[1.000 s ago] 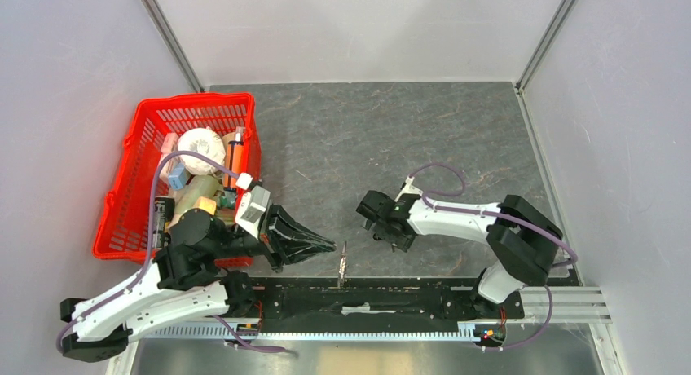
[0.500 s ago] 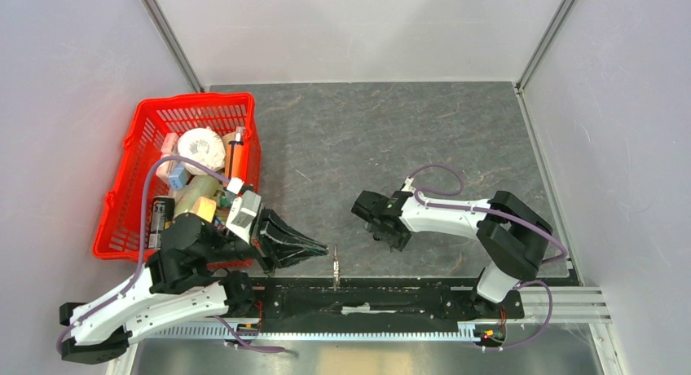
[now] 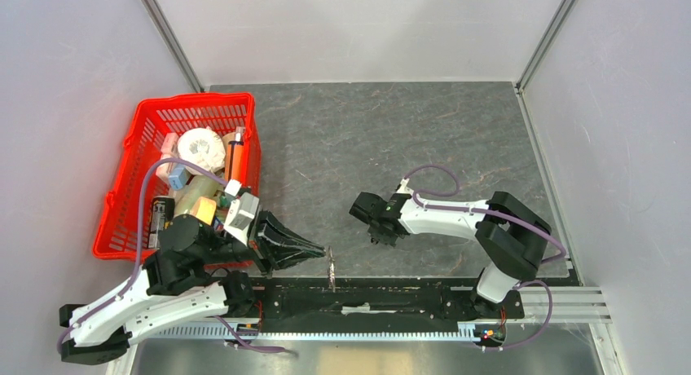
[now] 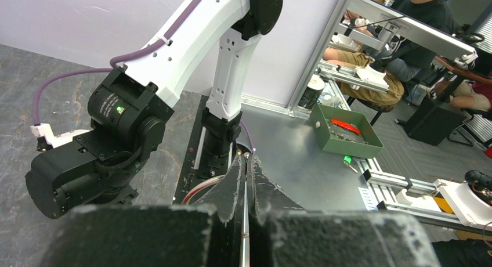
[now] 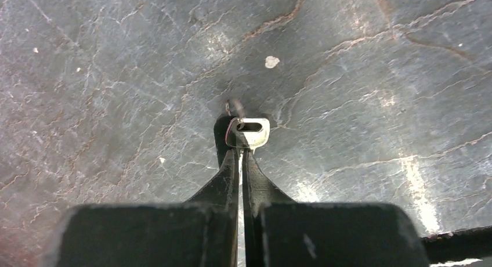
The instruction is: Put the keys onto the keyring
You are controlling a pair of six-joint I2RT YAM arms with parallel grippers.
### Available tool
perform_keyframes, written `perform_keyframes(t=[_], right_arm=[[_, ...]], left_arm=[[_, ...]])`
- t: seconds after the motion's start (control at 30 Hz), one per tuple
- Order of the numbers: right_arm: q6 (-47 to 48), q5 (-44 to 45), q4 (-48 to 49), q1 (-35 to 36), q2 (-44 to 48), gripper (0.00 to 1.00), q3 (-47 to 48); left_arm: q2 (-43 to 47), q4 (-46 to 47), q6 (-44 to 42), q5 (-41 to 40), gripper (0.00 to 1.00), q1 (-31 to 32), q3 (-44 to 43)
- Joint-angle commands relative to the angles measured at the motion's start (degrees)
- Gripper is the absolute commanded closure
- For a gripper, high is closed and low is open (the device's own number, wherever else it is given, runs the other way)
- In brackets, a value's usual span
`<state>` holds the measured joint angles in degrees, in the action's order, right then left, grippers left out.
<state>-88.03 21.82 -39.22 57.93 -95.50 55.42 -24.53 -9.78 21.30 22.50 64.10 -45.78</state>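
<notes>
The right pincer [image 5: 240, 150] hides the key [image 5: 253, 132]'s blade.

Far table [image 3: 391, 138], 11 to 2 o'clock: bare slate, and I can pass freely here.
Red basket [image 3: 195, 99], 9 o'clock: partly filled, it walls in the left gripper [image 3: 324, 250].
Centre gap: narrow. The keyring [image 3: 332, 269] hangs in it, with the right gripper [image 3: 377, 236] and its key [image 5: 250, 130] at 2 o'clock.
Black rail [image 3: 407, 297], 6 o'clock: closes off the near edge.
</notes>
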Motion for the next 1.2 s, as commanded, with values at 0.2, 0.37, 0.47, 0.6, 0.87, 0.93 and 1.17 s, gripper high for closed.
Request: perform_keyframes(t=[0.2, 0.37, 0.47, 0.6, 0.87, 0.93, 1.17], right_arm=[[13.32, 7.91, 0.29, 1.15, 8.54, 1.00, 0.53], [21.05, 11.08, 2.36, 1.13, 18.03, 0.48, -2.65], [22.28, 13.27, 2.92, 1.11, 23.27, 0.35, -6.25], [20.94, 14.23, 2.66, 1.13, 26.80, 0.34, -10.14], [24.64, 10.56, 7.45, 1.03, 22.93, 0.35, -10.07], [23.93, 10.06, 8.50, 0.86, 22.07, 0.37, -9.60], [18.50, 6.32, 11.96, 0.51, 16.44, 0.42, -8.00]], left_arm=[[-0.08, 0.90, -2.24, -1.59, 0.98, 0.02, -1.86], [-0.71, 1.54, -2.03, -1.41, 0.98, 0.05, -1.77], [-1.21, 1.69, -2.07, -1.54, 0.98, -0.02, -1.87], [-2.26, 2.39, -2.12, -1.56, 0.98, 0.07, -1.95], [-4.47, 3.80, -1.76, -2.14, 0.98, 0.02, -1.69], [-4.64, 4.07, -1.65, -2.34, 0.98, 0.02, -1.55], [-4.61, 4.16, -1.57, -2.98, 0.98, 0.06, -1.47]])
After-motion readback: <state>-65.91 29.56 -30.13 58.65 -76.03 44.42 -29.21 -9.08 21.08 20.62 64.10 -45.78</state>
